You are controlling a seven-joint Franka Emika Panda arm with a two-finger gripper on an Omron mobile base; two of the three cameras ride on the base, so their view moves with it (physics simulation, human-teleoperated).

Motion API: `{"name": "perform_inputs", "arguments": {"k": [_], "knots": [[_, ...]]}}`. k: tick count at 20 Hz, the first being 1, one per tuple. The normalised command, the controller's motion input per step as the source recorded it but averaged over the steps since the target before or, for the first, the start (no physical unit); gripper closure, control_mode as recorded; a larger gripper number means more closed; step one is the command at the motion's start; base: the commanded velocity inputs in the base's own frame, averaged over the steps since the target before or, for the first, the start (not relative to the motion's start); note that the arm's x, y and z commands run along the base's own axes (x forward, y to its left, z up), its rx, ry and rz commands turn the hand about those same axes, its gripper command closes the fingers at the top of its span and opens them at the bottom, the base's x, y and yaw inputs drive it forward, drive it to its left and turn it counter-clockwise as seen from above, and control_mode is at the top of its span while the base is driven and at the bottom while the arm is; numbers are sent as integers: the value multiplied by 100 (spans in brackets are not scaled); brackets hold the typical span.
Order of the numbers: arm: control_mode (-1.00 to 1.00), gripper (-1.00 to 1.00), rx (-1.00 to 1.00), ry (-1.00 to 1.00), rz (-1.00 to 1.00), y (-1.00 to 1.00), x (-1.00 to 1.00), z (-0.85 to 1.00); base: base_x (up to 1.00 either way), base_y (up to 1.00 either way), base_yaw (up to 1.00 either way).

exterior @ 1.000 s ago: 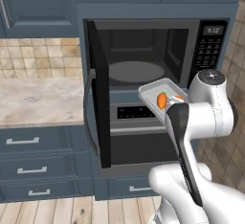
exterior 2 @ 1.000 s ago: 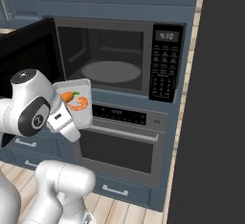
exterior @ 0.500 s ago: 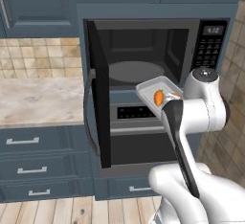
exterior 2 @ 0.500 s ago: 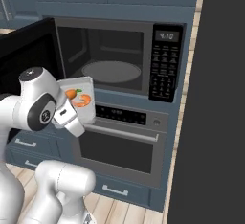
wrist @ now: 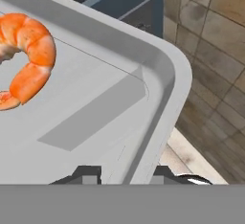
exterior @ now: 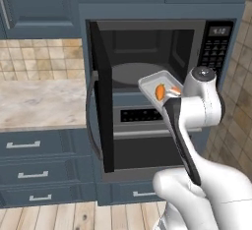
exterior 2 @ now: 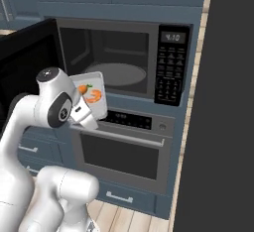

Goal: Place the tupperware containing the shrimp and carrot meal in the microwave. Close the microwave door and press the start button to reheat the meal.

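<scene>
The tupperware (exterior: pixel 153 81) is a pale grey tray held tilted in the air just in front of the microwave (exterior: pixel 147 52). It hangs level with the lower edge of the opening. The shrimp and carrot meal (exterior: pixel 161 92) lies in it as orange pieces, and the shrimp (wrist: pixel 26 58) shows close up. My gripper (wrist: pixel 127 175) is shut on the tray's near rim, one fingertip (wrist: pixel 88 174) inside and one outside. The microwave door (exterior: pixel 100 101) stands wide open to the left. The grey turntable (exterior: pixel 129 71) lies bare inside. From the right, the tupperware (exterior 2: pixel 94 94) sits left of the keypad (exterior 2: pixel 171 67).
An oven (exterior: pixel 142 140) with a horizontal bar handle sits directly under the microwave. A stone counter (exterior: pixel 39 103) over blue drawers runs to the left of the open door. A dark tall wall (exterior 2: pixel 223 127) closes off the right side.
The gripper has carried the tupperware slightly upward and closer to the microwave opening. The door and the grip are unchanged.
</scene>
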Motion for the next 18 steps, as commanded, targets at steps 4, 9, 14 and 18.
{"name": "perform_inputs", "arguments": {"k": [4, 9, 14, 18], "knots": [[-100, 100, 0, -6, 1, 0, 90, 0, 0, 0, 0], [-100, 100, 0, -1, 1, 0, 93, 0, 0, 0, 0], [-100, 100, 0, 9, 1, 0, 66, 30, 0, 0, 0], [-100, 100, 0, 9, 1, 0, 52, 29, 0, 0, 0]]}}
